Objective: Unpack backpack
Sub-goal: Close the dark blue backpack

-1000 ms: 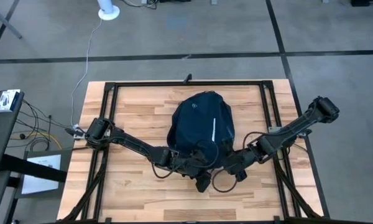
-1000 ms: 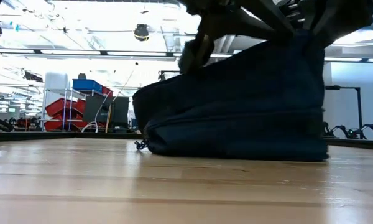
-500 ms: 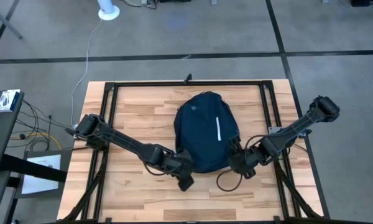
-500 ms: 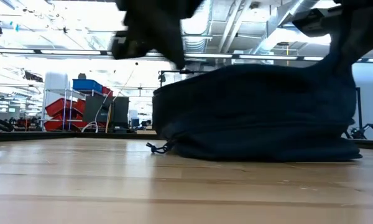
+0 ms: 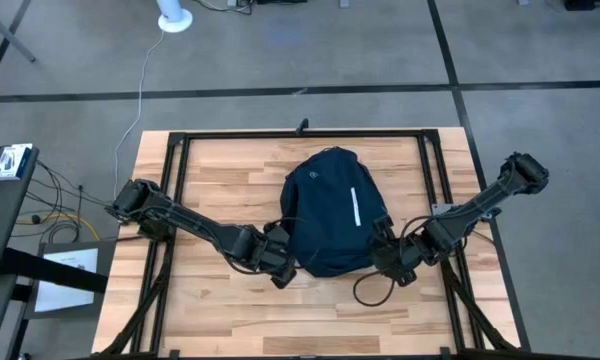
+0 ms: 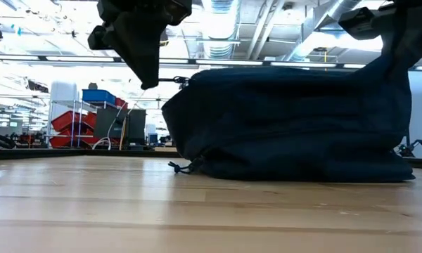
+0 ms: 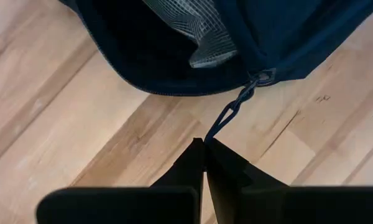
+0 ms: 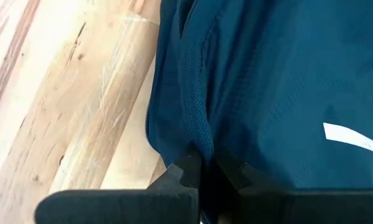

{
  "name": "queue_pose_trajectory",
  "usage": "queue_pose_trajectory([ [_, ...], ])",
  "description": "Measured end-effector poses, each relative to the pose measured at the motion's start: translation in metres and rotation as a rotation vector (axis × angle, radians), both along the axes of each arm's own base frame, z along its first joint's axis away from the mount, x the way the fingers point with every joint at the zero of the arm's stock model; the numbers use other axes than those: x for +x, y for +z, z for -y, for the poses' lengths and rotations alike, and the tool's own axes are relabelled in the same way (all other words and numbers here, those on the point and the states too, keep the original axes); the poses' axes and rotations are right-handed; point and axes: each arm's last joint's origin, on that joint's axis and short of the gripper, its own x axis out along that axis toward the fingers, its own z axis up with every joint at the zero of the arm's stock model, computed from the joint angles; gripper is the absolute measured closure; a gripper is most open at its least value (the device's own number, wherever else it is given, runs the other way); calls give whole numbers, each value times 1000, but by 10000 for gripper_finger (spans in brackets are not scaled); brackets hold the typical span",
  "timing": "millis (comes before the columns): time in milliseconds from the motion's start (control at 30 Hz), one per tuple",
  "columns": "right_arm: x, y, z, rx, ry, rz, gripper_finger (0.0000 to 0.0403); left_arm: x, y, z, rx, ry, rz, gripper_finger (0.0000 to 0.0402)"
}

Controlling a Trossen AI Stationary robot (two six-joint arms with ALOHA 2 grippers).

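Note:
The dark navy backpack (image 5: 330, 210) lies flat on the middle of the wooden table, its white stripe (image 5: 355, 208) facing up. Its near end gapes, and grey mesh lining (image 7: 189, 25) shows inside. My left gripper (image 7: 205, 142) is at the backpack's near left corner (image 5: 283, 275), shut on the zipper's pull cord. My right gripper (image 8: 202, 158) is at the near right corner (image 5: 382, 258), shut on the backpack's fabric. My left gripper pinches the free end of the dark pull cord (image 7: 212, 132) between its two fingertips, slanting down from the table's left. The cord runs taut from the fingers to the zipper slider (image 7: 261, 78) at the edge of the open mouth. The backpack rests on the table. My right gripper pinches a ridge of navy fabric along a seam (image 8: 196, 140) at the backpack's near right side, coming down at a slant from the table's right. That side of the fabric is drawn up toward the fingers (image 6: 394, 42); the backpack's underside stays on the table.
A dark loop (image 5: 365, 290) of the right gripper's own cable hangs above the wood just near of the gripper. A black metal frame (image 5: 300, 132) runs round the tabletop. Bare wood (image 5: 210, 320) lies along the near edge and on both sides of the backpack.
My left gripper has gone toward the table's left along the backpack's near end, drawing the zipper cord with it, and has tipped more steeply downward. The backpack's near end has opened and the bag has slid slightly right. My right gripper has edged toward the table's right, keeping its hold.

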Motion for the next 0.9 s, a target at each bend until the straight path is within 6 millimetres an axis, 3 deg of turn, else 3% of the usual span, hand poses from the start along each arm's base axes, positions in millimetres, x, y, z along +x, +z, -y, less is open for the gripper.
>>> queue_pose_trajectory([
  [267, 2, -1, 2, 69, -111, -8, 393, -4, 16, -2, -15, -34, 71, 401],
  [433, 5, 1, 10, 160, -224, -69, 315, 10, 20, 3, -17, -204, 184, 401],
  [600, 14, 42, 14, 251, -299, -29, 228, 21, 17, 5, -144, -384, 248, 401],
  [733, 20, 77, 3, 415, -354, 93, 184, 25, 16, 10, -202, -550, 302, 401],
  [900, 25, 86, -27, 562, -291, 223, 169, 29, 21, 12, -239, -762, 362, 401],
])
